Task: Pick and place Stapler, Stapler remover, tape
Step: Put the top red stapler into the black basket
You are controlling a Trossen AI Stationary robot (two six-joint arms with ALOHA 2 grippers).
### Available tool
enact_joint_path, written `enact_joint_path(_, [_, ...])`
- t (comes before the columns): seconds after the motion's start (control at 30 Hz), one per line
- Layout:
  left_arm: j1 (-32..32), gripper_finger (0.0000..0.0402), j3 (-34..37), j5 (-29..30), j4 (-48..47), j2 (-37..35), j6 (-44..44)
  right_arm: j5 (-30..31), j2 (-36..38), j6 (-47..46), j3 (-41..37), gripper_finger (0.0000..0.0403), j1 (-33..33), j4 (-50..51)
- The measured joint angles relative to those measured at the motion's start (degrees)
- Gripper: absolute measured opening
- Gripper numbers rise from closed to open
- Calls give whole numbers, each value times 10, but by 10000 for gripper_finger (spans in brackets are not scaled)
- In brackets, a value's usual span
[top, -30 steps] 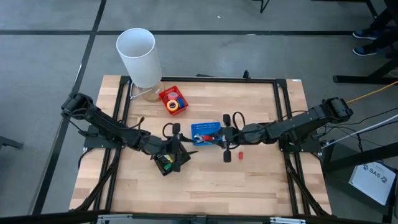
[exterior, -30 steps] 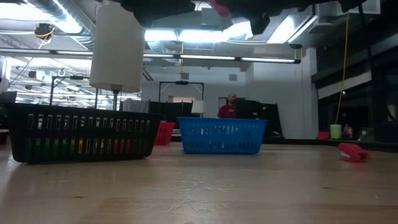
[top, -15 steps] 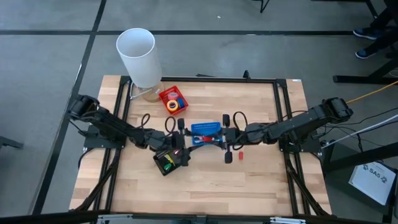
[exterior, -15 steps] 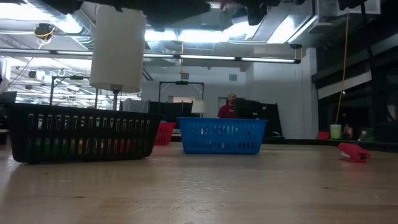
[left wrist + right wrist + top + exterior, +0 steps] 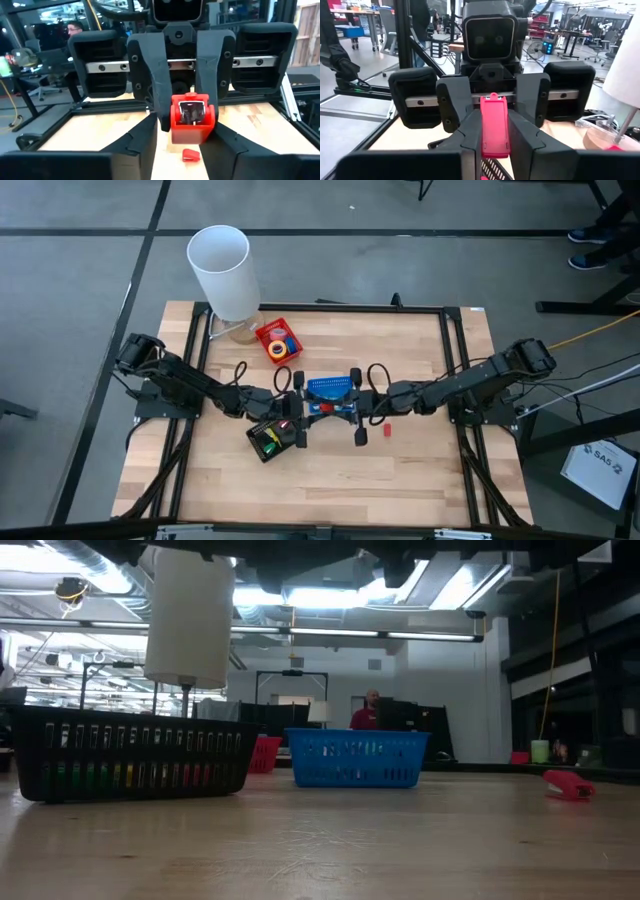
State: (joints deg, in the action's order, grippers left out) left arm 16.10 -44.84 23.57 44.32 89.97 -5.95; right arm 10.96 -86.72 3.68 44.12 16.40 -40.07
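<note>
The red stapler [image 5: 495,131] is held in the air by my right gripper [image 5: 495,120], shut on it, above the near rim of the blue basket [image 5: 330,387]. My left gripper [image 5: 186,137] faces it head-on and is open. Its fingers [image 5: 452,102] are closing in on either side of the stapler's free end [image 5: 190,117]. A small red piece [image 5: 387,428] lies on the table near the right gripper. The tape rolls [image 5: 281,347], yellow and blue, lie in the red basket [image 5: 268,332]. In the high view the grippers meet at mid-table, left [image 5: 303,408] and right [image 5: 352,408]. My right gripper pinches the stapler's two long sides [image 5: 495,145] between its fingers [image 5: 152,85]. The fingers come level from the table's right and lie along the stapler. It is lifted clear and roughly level, its metal-faced end pointing at the left gripper.
The black basket [image 5: 270,440], with small yellow, green and red blocky pieces, sits just near of the left gripper. A tall white cylinder on a stand [image 5: 222,270] rises at the far left corner. Bare wood [image 5: 330,480] stretches toward the near edge. A person shows far behind [image 5: 371,710].
My left gripper has moved from above the black basket toward the far edge and right, ending face to face with the right gripper. My right gripper, still holding the stapler, has shifted a little toward the table's left.
</note>
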Motion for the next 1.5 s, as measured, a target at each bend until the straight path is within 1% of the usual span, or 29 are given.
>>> enact_joint_path(0.23, [0, 70, -1, -3, -6, 0, 13, 2, -1, 0, 0, 67, 0, 2])
enact_joint_path(0.43, [0, 68, -1, -4, -10, 0, 14, 2, -1, -4, 0, 80, 0, 7])
enact_joint_path(0.63, [-1, 68, -2, -2, -37, -2, 27, 0, -1, -20, 1, 114, 0, 29])
enact_joint_path(0.77, [0, 68, -2, -1, -76, -15, 59, -1, -1, -22, 1, 138, 0, 41])
enact_joint_path(0.97, [17, 68, -2, 22, -163, -55, 89, -5, -2, -47, 0, 183, 0, 58])
enact_joint_path(1.23, [46, 68, -3, 24, -310, -126, 165, -7, -2, -52, -1, 250, 0, 88])
enact_joint_path(1.37, [60, 68, -3, 16, -391, -156, 212, -7, -2, -55, -1, 266, 0, 114])
enact_joint_path(1.5, [72, 68, -3, 3, -471, -168, 264, -7, -2, -77, -1, 268, 0, 133])
